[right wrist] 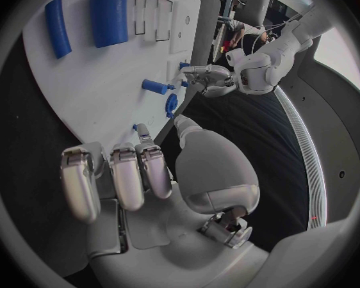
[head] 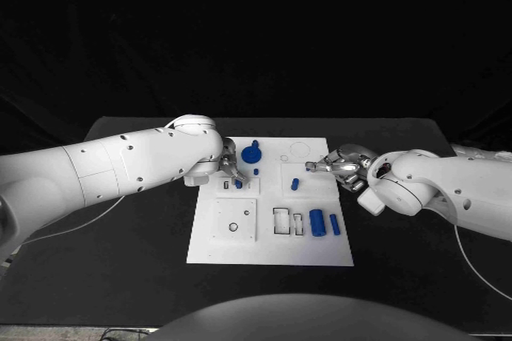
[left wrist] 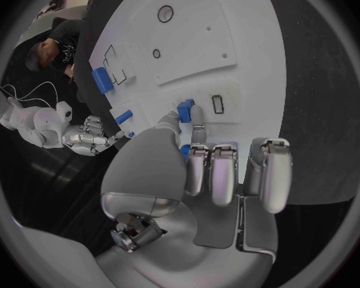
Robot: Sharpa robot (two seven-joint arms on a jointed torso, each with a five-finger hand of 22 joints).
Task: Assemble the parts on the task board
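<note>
Left hand: silver left hand sits over the far left part of the white rectangular task board, pinching a small blue plastic peg between thumb and a finger; its other fingers hang curled above the board.
Right hand: silver right hand hovers at the board's far right edge, fingers loosely curled and apart, grasping nothing.
Blue round knob piece: on the board's far part, just beside the left hand.
Small blue upright peg: stands near the board's middle, between the two hands.
Large blue cylinder: lies on the board's near right part, beside two empty rectangular slots.
Slim blue bar: lies just beside the cylinder, nearer the board's right edge.
Square white inset plate: on the board's near left part, with a small round hole in it.
</note>
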